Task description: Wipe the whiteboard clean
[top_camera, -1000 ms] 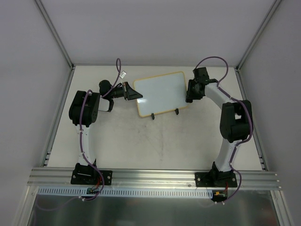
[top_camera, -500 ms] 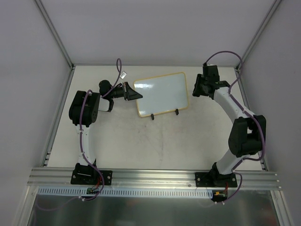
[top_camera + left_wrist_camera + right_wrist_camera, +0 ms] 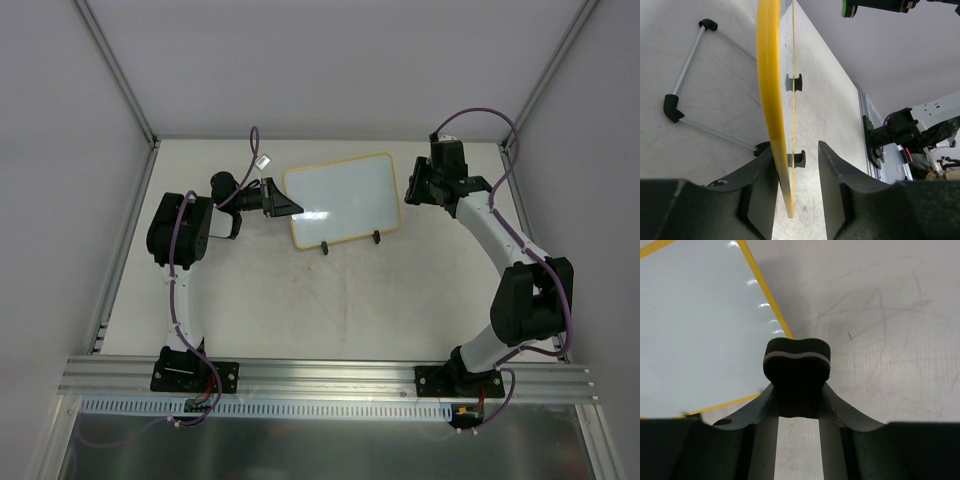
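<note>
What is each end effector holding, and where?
Right end effector pinches the black eraser by its near end; left end effector straddles the whiteboard edge, unclamped.

left wrist cam: whiteboard [image 3: 769, 100] sits edge-on, so its writing face can't be read, and its top runs off the pic. right wrist cam: board cut off at left & top edges, its near corner behind the right end effector [image 3: 797, 392]. lower part of the black block [image 3: 797, 362] is buried btwn the fingers [image 3: 834, 409]. top cam: block too small to make out (just a dark blob).
</note>
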Controlling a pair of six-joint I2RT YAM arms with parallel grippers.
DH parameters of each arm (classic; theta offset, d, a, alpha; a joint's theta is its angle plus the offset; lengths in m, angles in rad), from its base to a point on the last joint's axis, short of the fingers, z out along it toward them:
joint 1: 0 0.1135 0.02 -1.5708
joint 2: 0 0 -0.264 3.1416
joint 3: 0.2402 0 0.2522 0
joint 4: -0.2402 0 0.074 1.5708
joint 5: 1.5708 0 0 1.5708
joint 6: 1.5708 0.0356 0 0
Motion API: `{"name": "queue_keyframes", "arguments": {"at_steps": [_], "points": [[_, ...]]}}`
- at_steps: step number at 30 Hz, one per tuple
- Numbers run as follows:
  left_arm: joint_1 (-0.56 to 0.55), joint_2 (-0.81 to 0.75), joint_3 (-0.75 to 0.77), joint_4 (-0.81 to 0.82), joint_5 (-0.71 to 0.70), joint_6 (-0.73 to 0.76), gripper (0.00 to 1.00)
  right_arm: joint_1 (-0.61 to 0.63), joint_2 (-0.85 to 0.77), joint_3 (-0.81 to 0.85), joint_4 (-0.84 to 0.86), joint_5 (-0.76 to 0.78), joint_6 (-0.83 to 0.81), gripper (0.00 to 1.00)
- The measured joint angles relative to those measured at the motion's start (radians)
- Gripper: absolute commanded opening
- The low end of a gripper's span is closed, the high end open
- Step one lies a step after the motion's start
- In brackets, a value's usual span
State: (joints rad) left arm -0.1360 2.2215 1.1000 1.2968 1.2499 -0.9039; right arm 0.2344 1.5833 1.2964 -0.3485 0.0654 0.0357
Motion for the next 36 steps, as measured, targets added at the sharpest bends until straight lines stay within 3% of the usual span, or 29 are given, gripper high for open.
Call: {"name": "queue_keyframes", "arguments": {"at_steps": [13, 17, 24, 30, 36], "points": [[0.037, 0.016, -0.019, 0.006, -0.005, -0.074, 0.48, 0.008, -0.008, -0.075, 0.008, -0.011, 0.008, 0.00], [0.066, 0.030, -0.045, 0.003, -0.029, -0.095, 0.58, 0.010, -0.053, -0.143, 0.014, -0.032, 0.017, 0.00], [0.086, 0.025, -0.098, 0.004, -0.062, -0.103, 0.60, 0.016, -0.131, -0.210, 0.025, -0.081, 0.025, 0.00], [0.114, -0.068, -0.210, -0.005, -0.103, -0.107, 0.62, 0.041, -0.183, -0.299, 0.050, -0.117, 0.036, 0.00], [0.145, -0.284, -0.364, 0.001, -0.141, -0.106, 0.64, 0.076, -0.248, -0.419, 0.055, -0.154, 0.045, 0.00]]}}
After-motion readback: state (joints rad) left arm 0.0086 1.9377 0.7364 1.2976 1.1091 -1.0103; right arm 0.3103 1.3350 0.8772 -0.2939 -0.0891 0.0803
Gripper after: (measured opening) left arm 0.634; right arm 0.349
